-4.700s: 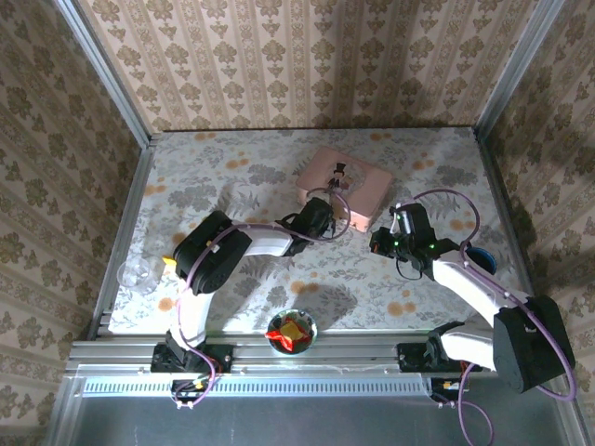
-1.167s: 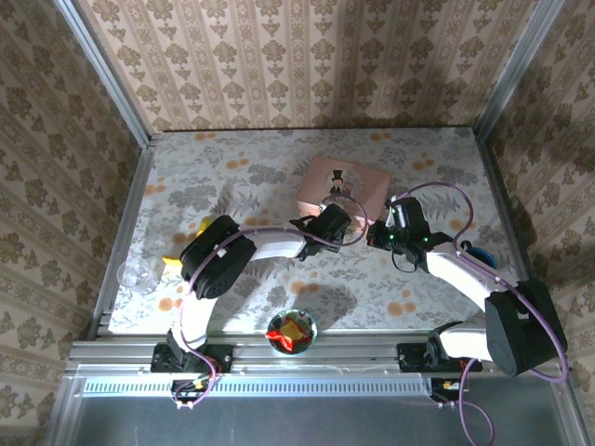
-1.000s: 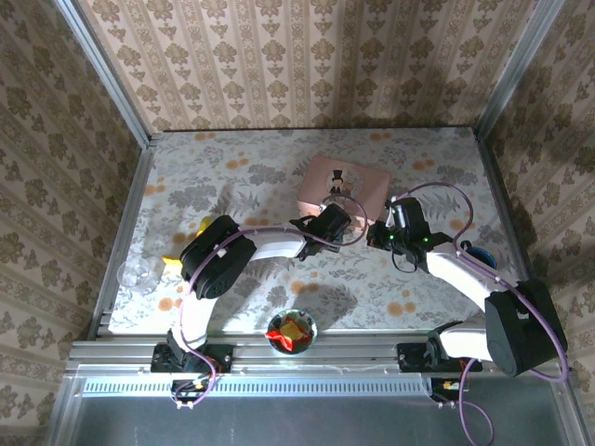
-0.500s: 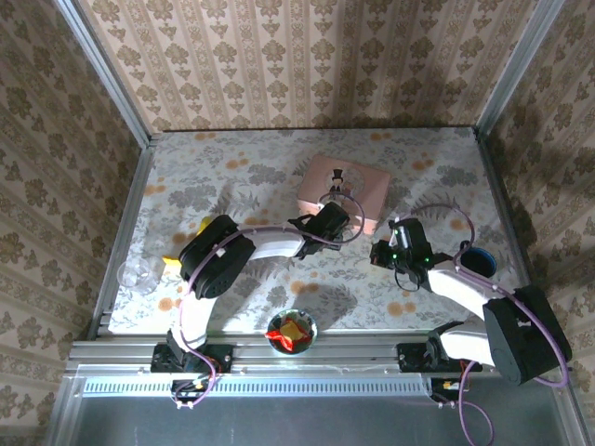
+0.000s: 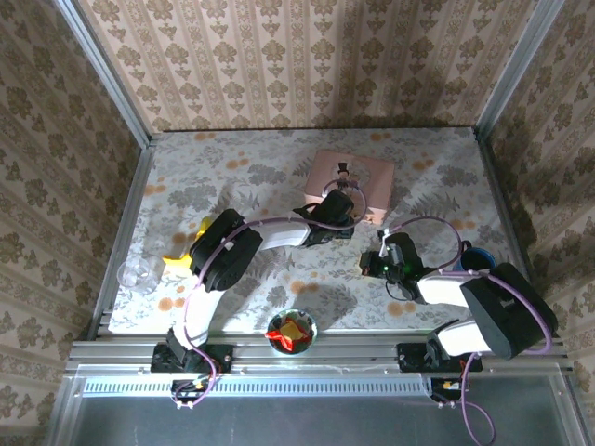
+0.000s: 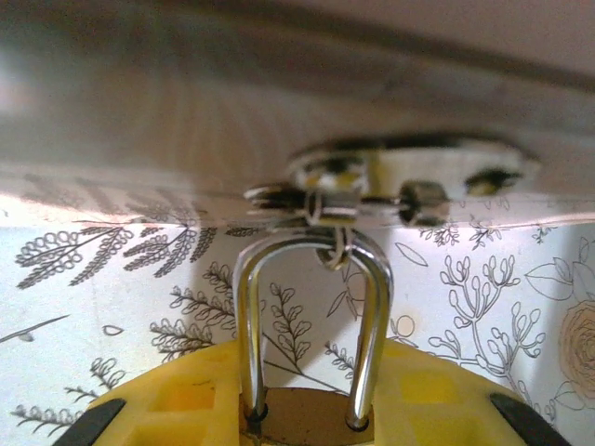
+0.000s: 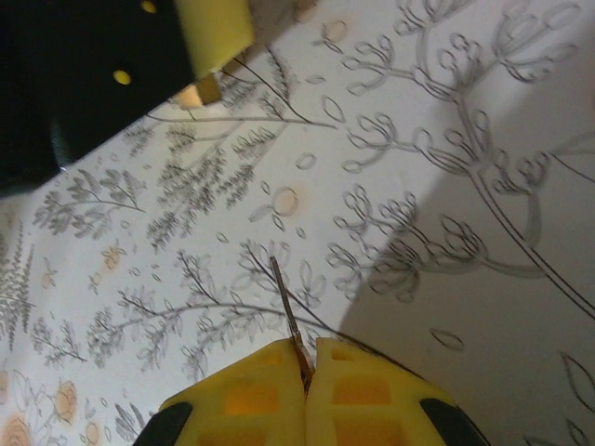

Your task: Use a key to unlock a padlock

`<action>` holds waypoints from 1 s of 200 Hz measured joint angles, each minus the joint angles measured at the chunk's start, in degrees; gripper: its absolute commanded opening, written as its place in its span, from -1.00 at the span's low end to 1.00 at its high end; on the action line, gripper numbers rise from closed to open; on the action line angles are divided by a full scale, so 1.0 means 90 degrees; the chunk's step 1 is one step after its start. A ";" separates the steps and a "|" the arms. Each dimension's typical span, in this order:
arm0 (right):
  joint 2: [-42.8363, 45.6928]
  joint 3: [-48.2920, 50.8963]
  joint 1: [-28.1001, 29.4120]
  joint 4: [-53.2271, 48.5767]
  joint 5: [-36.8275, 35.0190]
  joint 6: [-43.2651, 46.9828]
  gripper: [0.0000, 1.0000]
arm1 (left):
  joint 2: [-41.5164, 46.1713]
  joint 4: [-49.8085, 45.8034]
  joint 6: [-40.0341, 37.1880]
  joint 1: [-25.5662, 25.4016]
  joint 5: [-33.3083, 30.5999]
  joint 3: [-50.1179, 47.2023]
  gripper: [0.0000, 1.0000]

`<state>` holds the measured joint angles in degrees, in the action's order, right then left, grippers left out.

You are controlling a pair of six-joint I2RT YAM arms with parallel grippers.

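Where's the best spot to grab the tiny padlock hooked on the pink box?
Pinch the padlock by its brass body, not the shackle. The shackle is threaded through the latch of the pink box, so only the body pokes free toward the arms. Come from that near side, as the left gripper does, pads on the body's two sides.

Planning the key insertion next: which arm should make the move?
Right. The right hand is shut on the key, blade sticking out ahead. The left hand grips the padlock, its shackle hooked through the hasp on the pink box, so it is best placed just to steady it.
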<state>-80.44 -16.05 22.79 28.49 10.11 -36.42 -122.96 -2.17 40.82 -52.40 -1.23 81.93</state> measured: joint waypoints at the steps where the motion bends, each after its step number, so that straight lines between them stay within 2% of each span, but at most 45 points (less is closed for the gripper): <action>1: -0.0012 0.0000 0.0000 0.0022 0.0002 0.0000 -1.00 | 0.0000 0.0000 0.0002 0.0000 0.0007 0.0000 -1.00; 47: -0.0308 0.0002 0.0000 0.0850 0.0092 0.0126 -1.00 | 0.0000 0.0109 0.0284 0.0007 0.0420 -0.0002 -1.00; 100: -0.0306 -0.0010 -0.0005 0.0835 0.0240 0.0335 -1.00 | 0.0007 0.0274 0.0573 0.0117 0.0787 -0.0070 -1.00; 149: -0.0379 -0.0010 -0.0153 0.0959 0.0457 0.0340 -1.00 | 0.0102 0.0389 0.0835 0.0126 0.0833 -0.0231 -1.00; 200: -0.0942 -0.0112 -0.0284 0.1326 0.0724 0.0160 -1.00 | 0.0231 0.0765 0.1180 0.0126 0.0811 -0.0559 -1.00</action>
<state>-88.92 -17.06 20.23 40.42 16.62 -34.98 -120.88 4.71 51.44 -51.27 6.07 76.90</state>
